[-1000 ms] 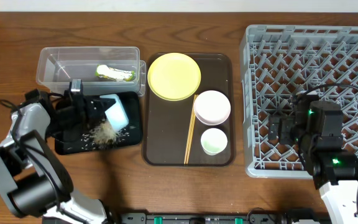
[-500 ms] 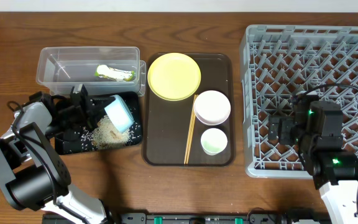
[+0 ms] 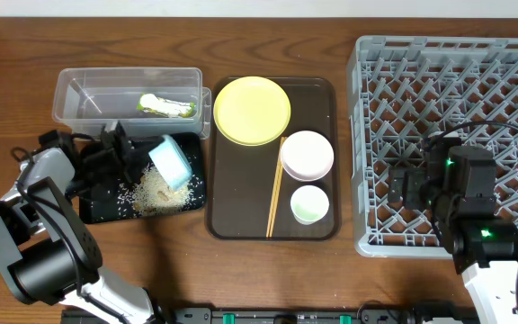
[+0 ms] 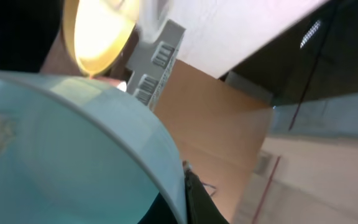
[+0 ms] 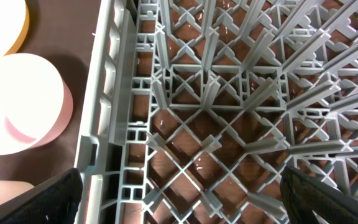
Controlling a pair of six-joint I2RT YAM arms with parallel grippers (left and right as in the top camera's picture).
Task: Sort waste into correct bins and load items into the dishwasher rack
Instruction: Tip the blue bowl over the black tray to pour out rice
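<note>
Gripping the rim of a tilted light-blue bowl, the left gripper is closed on it near the counter's left edge. The bowl stands on its edge above a shallow black rectangular tray. In the left wrist view the bowl's pale inside fills the lower left of the frame.

Loose white rice grains lie in a heap on the black tray just below the bowl, and more grains are scattered toward the tray's left side. Just behind this tray, toward the far left corner, sits a clear rectangular plastic tub. A crumpled green-and-yellow snack wrapper lies inside it at its right end.

At the middle of the brown wooden counter is a larger dark-brown serving tray. It carries a round yellow plate at its far end, a white-pinkish bowl on its right side and a small white cup nearest the front edge. Thin wooden chopsticks lie lengthwise just left of the bowl and cup.

A large square grey plastic dishwasher rack fills the counter's right side. The right gripper hangs over the rack's front-left part. Its jaws are spread wide, and its dark fingertips show at the two lower corners of the right wrist view with nothing between them.
</note>
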